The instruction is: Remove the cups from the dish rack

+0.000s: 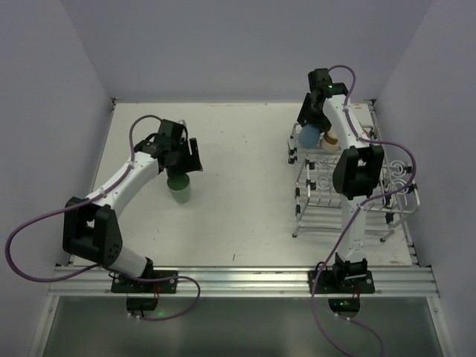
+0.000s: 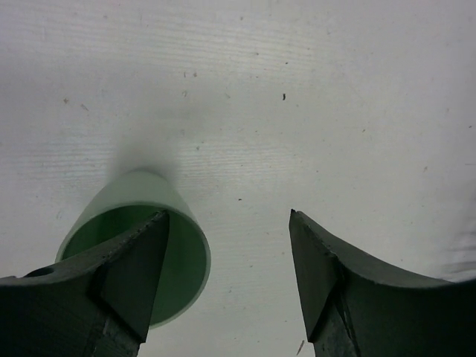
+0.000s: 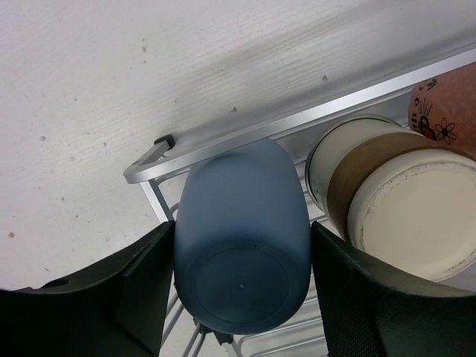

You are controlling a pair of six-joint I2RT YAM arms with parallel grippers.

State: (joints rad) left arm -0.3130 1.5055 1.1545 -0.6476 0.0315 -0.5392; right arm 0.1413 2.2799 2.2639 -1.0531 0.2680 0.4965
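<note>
L arm (image 1: 123, 182): reaches fwd over the L part of the surface (image 1: 238, 163), purple cable looping along it.
L claw (image 1: 181, 169) (image 2: 228, 216): wide apart, gripping nothing. It sits just above the green cup, pointing down.
L claw fingers: in the wrist view one finger (image 2: 126, 282) overlaps the cup mouth. The other (image 2: 335, 275) is off to the side w/ bare surface under it.
Green cup (image 1: 179, 190) (image 2: 130, 195): upright on the surface, mouth up, pale green outside, darker green inside. Well apart from the rack.
Dish rack (image 1: 301, 201) (image 3: 245, 136): silver wire frame on the R side of the surface, long side running front to back. R arm stretches over it.
R claw (image 1: 311, 126) (image 3: 242, 227): at the far end of the rack, closed around the blue cup, a finger against each side.
Blue cup (image 1: 309, 136) (image 3: 242, 245): upside down, base toward the wrist cam, at the rack's far L corner. Can't tell if it rests on the wires or is lifted.
Cream-tan cup (image 1: 328, 140) (image 3: 401, 216): upside down in the rack, just beside the blue cup. Tan band around a cream body.
Pink cup (image 3: 446, 119): just past the cream-tan one at the frame edge, small dark drawings on its side. Only partly in view.
</note>
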